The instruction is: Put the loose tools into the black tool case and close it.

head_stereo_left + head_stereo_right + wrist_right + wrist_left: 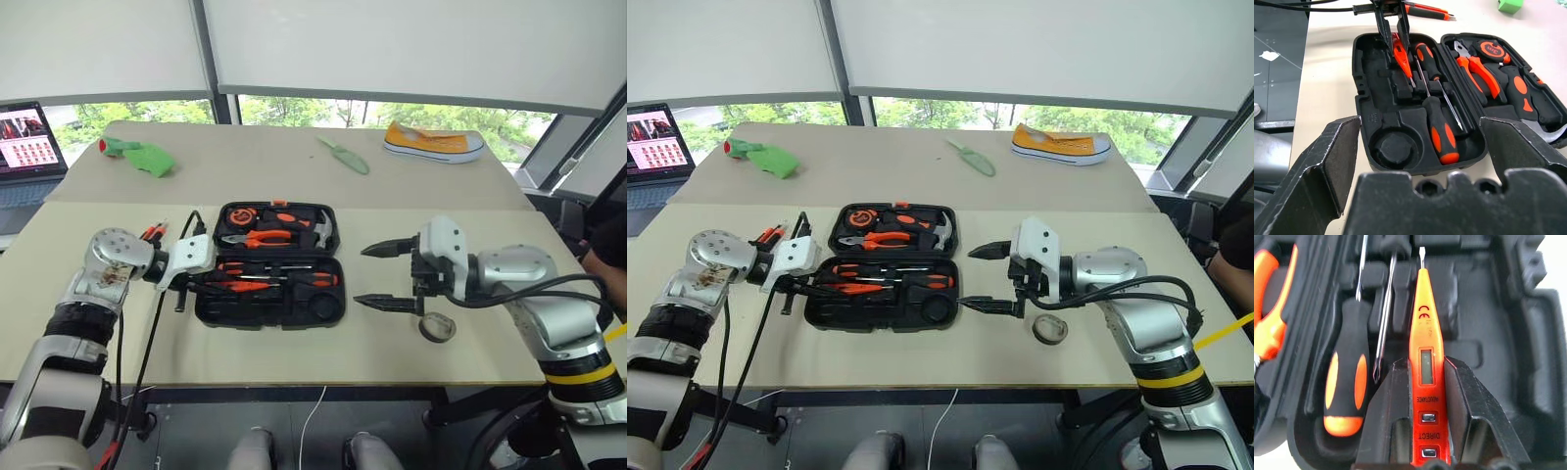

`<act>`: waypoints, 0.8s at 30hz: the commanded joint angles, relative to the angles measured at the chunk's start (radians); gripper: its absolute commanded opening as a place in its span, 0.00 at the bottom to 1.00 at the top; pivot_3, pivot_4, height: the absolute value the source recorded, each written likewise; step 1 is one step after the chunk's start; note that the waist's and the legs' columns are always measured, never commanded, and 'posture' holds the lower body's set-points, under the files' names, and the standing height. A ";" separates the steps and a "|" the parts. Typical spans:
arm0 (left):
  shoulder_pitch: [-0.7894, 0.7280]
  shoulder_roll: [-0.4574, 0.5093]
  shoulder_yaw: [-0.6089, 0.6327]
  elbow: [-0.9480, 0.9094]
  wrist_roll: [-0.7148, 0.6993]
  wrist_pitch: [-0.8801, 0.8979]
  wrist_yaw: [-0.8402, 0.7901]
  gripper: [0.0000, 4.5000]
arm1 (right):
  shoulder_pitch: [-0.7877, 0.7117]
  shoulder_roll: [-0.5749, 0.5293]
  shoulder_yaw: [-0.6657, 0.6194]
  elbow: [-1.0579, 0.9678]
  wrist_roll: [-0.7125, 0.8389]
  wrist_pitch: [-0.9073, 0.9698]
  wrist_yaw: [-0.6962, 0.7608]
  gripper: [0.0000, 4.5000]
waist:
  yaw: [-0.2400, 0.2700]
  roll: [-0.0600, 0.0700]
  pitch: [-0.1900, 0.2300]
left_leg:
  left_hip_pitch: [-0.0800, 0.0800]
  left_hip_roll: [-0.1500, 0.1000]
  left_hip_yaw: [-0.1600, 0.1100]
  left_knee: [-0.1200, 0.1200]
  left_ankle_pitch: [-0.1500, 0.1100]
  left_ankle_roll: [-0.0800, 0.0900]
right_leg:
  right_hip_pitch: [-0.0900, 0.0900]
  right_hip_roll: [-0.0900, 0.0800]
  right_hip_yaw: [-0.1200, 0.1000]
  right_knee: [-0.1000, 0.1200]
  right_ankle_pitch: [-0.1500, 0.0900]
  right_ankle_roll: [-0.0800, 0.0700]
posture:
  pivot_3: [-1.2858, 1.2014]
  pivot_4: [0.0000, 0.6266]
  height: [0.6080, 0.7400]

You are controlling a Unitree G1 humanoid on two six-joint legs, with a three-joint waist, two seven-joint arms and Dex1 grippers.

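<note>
Loose tools are partly sitting in the black tool case point(268, 264), which is lying open on the bench point(294, 352) between the two end effectors. Left end effector point(1428, 396) is clamping its fingers point(1393, 406) on a slim orange tester screwdriver point(1425, 333), holding it tilted down over the near half of the case, just beside two orange-and-black screwdrivers point(1440, 127) that are already lying in their slots. Pliers point(257, 237) and a tape measure point(242, 213) are filling the far half. More orange-handled tools point(152, 232) are lying on the bench just behind the left end effector. Right end effector point(384, 276) is hovering with its fingers spread wide apart and gripping nothing, just beside the case's right edge, with a roll of tape point(437, 328) lying near it.
</note>
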 commanded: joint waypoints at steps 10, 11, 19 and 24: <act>-0.076 -0.014 -0.071 0.099 0.138 -0.166 0.016 0.10 | 0.038 -0.003 -0.036 -0.046 0.016 -0.002 -0.029 1.00 | 0.001 0.000 0.000 | 0.000 0.000 0.000 0.003 0.000 0.000 | 0.001 0.000 0.000 0.001 0.001 0.001 | 0.52 0.24 1.00; -0.080 -0.013 -0.076 0.105 0.145 -0.176 0.012 0.10 | 0.037 -0.003 -0.035 -0.044 0.016 -0.002 -0.029 1.00 | 0.001 0.000 0.000 | 0.000 0.000 0.000 0.003 0.000 0.000 | 0.001 0.000 0.000 0.001 0.001 0.001 | 0.52 0.24 1.00; -0.068 -0.026 -0.075 0.096 0.123 -0.119 -0.025 0.10 | 0.029 0.005 -0.032 -0.033 0.015 -0.001 -0.033 1.00 | 0.000 0.000 0.000 | 0.000 0.000 0.000 0.003 0.000 0.000 | 0.001 0.000 0.000 0.001 0.001 0.001 | 0.52 0.24 1.00; -0.071 -0.046 0.025 0.092 -0.020 -0.124 -0.063 0.52 | 0.021 0.011 -0.029 -0.026 0.021 0.003 -0.028 1.00 | -0.004 0.000 0.000 | 0.000 0.001 0.000 0.003 0.000 0.000 | 0.001 0.001 0.000 0.001 0.001 0.001 | 0.52 0.24 1.00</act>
